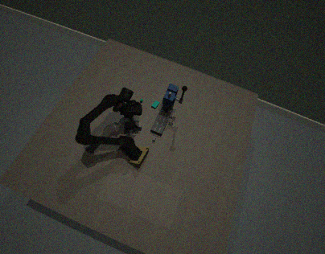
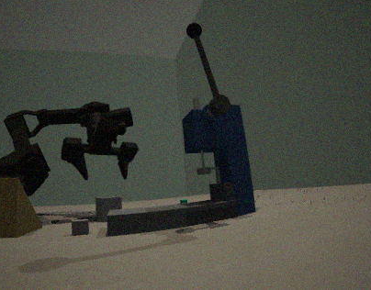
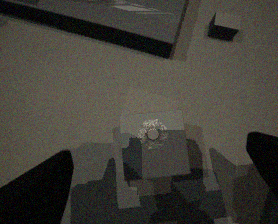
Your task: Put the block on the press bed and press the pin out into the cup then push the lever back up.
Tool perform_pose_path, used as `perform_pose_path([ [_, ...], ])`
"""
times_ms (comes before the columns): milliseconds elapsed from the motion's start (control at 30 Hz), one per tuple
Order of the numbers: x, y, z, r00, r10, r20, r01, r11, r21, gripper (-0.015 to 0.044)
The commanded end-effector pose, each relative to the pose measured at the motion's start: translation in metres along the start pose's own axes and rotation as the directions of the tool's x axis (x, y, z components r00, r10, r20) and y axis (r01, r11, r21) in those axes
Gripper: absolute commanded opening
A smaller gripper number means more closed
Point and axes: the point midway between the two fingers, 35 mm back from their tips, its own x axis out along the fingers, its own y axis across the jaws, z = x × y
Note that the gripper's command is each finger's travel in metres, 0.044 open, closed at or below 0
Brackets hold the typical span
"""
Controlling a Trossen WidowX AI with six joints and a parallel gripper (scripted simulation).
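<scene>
A matte, tan tabletop (image 1: 202, 143) (image 2: 267, 255) (image 3: 75, 90) carries everything. Directly below the open jaws sits a grey block (image 2: 108, 209) (image 3: 159, 150) with a round pin (image 3: 153, 134) in its top. Beyond the jaws in the wrist view lie the press's long dark base (image 1: 159, 124) (image 2: 166, 219) (image 3: 115, 25) and a small dark cube (image 2: 80, 228) (image 3: 225, 26).

Teal flat block (image 1: 155, 104) (image 2: 184, 201) lying on the pale brown worktop (image 1: 210, 155) (image 2: 290, 255) (image 3: 75, 90). From above: tiny green piece (image 1: 141, 100) just left of it, apart. Small grey cube (image 1: 154, 141) (image 2: 80, 228) (image 3: 223, 27) well to the near side. Greenish walls (image 2: 309, 94) behind.
</scene>
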Motion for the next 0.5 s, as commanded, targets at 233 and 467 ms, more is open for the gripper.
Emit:
perform_pose_path([
  [233,-0.0002,0.0000,0.0000,1.000,0.001,-0.001,-0.001,1.000,0.000,0.0440],
  [467,0.0064,-0.0052,0.0070,0.970,-0.083,-0.229,0.076,0.996,-0.038,0.0440],
])
